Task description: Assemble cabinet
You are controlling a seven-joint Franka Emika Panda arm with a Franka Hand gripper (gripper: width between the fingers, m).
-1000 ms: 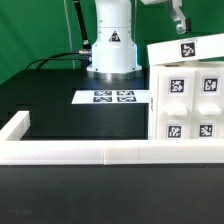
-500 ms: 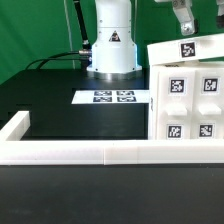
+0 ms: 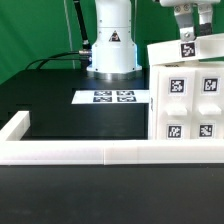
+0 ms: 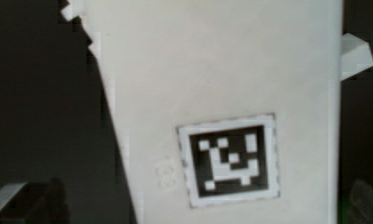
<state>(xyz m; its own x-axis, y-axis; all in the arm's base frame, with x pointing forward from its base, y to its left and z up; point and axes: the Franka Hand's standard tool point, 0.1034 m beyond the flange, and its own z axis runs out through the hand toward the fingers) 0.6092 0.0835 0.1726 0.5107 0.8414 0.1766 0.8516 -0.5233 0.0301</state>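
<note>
The cabinet parts point(image 3: 190, 100) sit stacked together at the right edge of the exterior view, on the black table point(image 3: 70, 118), just to the exterior view's right of the marker board point(image 3: 113, 97) and behind the low white rail point(image 3: 90, 152). A slanted top panel point(image 3: 200, 46) lies across the stack. The gripper point(image 3: 187, 28) hangs in the upper right corner directly over it, its fingers spread as wide as they go and holding nothing. In the wrist view the same top panel point(image 4: 201, 90) fills most of the frame, with one square tag point(image 4: 227, 160) on its face. The parts look like rigid, light, smooth plastic: they should not bend or crush, but a flat face offers little purchase and could slip. A pinch across the panel's thickness at a free edge seems the sounder hold. The stack runs off the exterior view's right side, so its full width and the number of parts cannot be told. Whether the panel rests loose or leans on something is unclear. The fingertips are barely visible in the wrist view, which is also blurred.
</note>
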